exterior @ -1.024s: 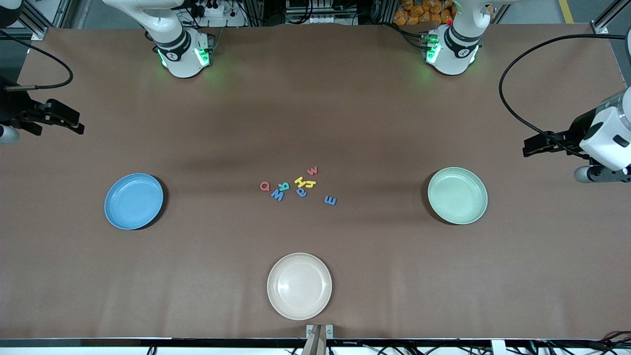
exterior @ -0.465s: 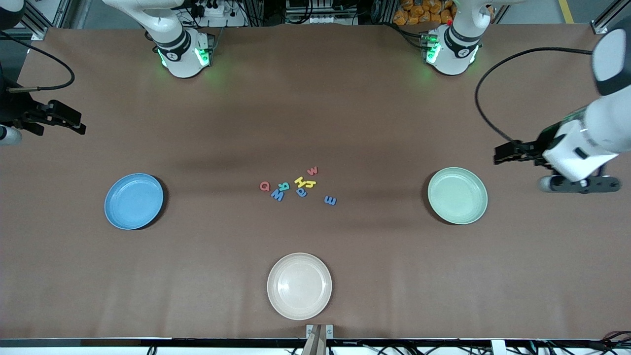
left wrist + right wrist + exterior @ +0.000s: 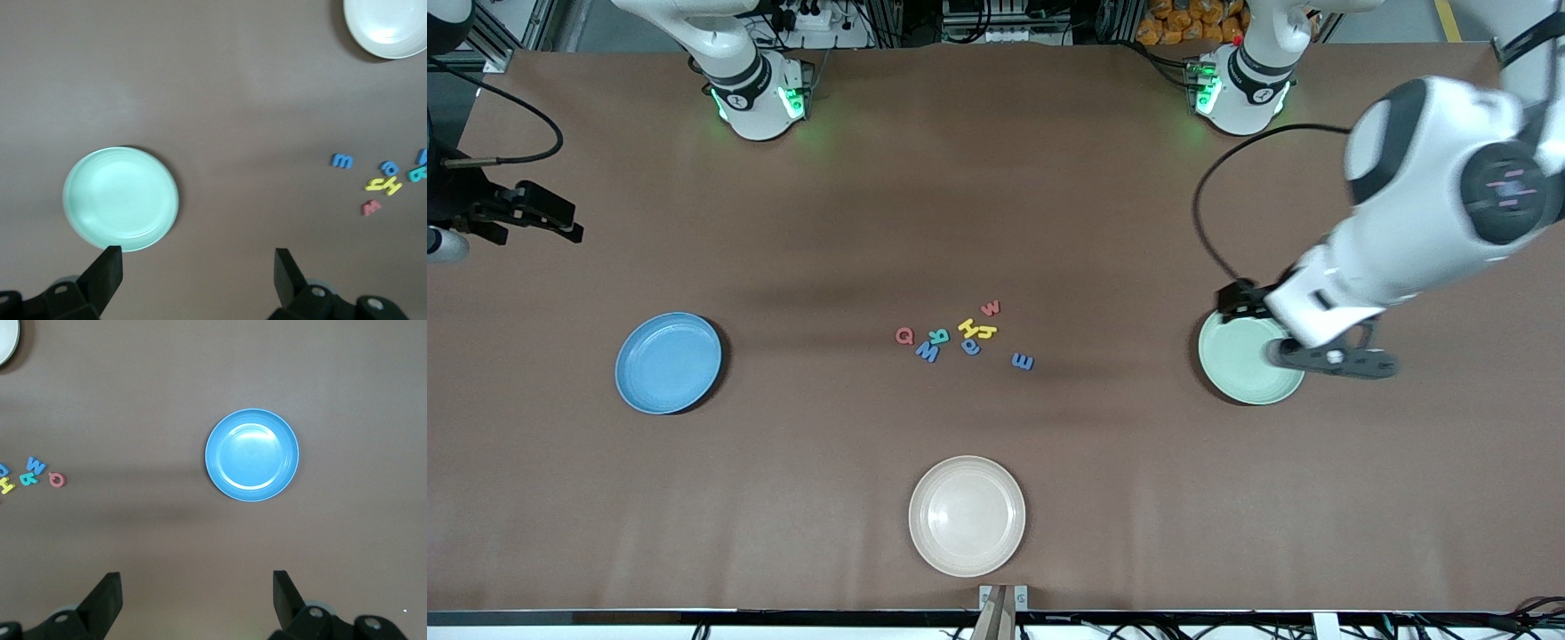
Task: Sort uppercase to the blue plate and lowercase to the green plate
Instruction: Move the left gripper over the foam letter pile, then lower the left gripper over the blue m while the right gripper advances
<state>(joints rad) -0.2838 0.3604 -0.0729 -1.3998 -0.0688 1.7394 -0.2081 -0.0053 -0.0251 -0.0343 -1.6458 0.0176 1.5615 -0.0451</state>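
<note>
Front view, I see the small foam letters clustered mid-counter, none on a plate: red capital Q (image 3: 904,335), teal capital R (image 3: 938,337), blue capital W (image 3: 927,352), yellow capital H (image 3: 968,325), small yellow letter (image 3: 985,332) touching the H, blue lowercase a (image 3: 970,347), red lowercase w (image 3: 991,308), and blue three-pronged letter (image 3: 1023,361) a bit apart, nearer the camera. Round sky-blue plate (image 3: 668,362) sits toward the right arm's end of the brown counter (image 3: 996,178), bare. Round mint-green plate (image 3: 1245,356) sits toward the left arm's end, also bare. Round cream-white plate (image 3: 967,516) lies nearest the camera, bare. My left pincer (image 3: 193,267) hangs in the air over the counter just beside the green plate, fingers spread, holding nothing. My right pincer (image 3: 193,590) waits up over the counter's edge at the right arm's end, fingers spread, holding nothing.
</note>
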